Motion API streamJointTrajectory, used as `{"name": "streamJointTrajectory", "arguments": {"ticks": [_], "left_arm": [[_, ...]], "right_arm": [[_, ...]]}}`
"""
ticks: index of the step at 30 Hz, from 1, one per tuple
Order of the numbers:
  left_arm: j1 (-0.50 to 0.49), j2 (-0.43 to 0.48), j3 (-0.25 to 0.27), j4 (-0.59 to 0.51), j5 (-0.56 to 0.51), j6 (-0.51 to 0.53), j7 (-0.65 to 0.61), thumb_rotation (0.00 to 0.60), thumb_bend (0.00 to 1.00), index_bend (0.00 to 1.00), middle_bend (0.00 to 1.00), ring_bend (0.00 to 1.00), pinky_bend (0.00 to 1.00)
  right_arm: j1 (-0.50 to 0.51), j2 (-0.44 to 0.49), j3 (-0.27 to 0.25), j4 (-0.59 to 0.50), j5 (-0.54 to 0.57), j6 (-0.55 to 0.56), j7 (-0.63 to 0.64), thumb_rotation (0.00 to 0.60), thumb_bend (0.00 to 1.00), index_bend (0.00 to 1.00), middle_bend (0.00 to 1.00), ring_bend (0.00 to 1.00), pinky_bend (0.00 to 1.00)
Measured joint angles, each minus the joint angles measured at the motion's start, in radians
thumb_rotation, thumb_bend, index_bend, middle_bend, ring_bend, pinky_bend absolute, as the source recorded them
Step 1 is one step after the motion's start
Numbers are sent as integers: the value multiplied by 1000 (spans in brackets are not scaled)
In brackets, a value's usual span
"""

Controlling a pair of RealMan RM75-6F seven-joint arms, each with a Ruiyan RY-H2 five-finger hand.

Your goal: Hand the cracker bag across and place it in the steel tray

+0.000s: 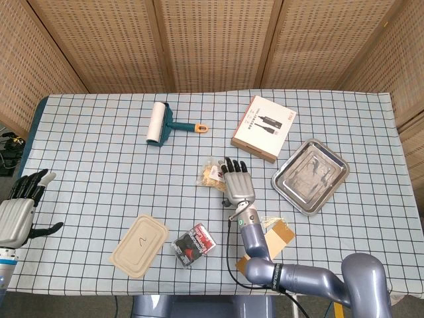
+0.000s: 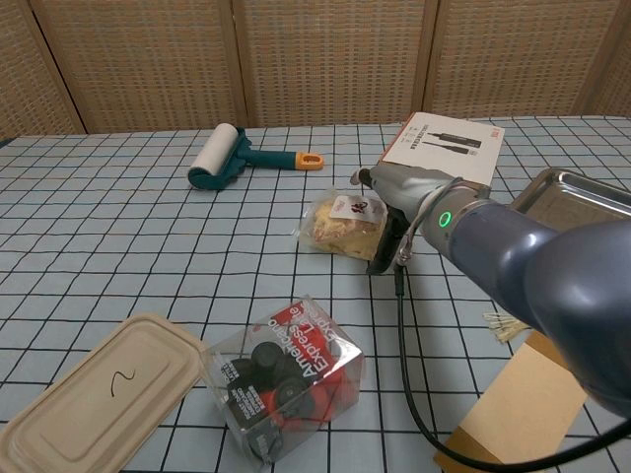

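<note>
The cracker bag, clear with a small white label, lies mid-table; the chest view shows it too. My right hand lies over the bag's right end, palm down and fingers stretched out, holding nothing. In the chest view this hand covers the bag's right side, its thumb reaching down beside the bag. The steel tray sits to the right, holding nothing, and shows at the chest view's right edge. My left hand hovers at the table's left edge, fingers apart and holding nothing.
A lint roller and a flat cardboard box lie toward the back. Near the front are a tan lidded container, a clear box of red and black items and a brown paper tag under my right arm.
</note>
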Motion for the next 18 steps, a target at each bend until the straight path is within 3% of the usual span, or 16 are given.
{"name": "streamJointTrajectory", "arguments": {"ticks": [4,7,14,18], "left_arm": [[6,5,-9,1,1,-4,-11,600,0,0,0,0,0],[10,8,-16,3,2,-6,-23,600,0,0,0,0,0],[15,11,-28,7,-1,-16,-29,600,0,0,0,0,0],[20,8,-42,12,-4,-13,-38,600,0,0,0,0,0]], "right_arm": [[22,-22,4,72,5,-27,11,600,135,94,0,0,4],[36,-38,7,144,-8,-47,34,600,162,162,53,9,71],[51,-73,3,260,-82,-72,121,600,202,429,347,313,437],[36,-75,-15,268,-95,-75,137,600,206,541,446,428,564]]}}
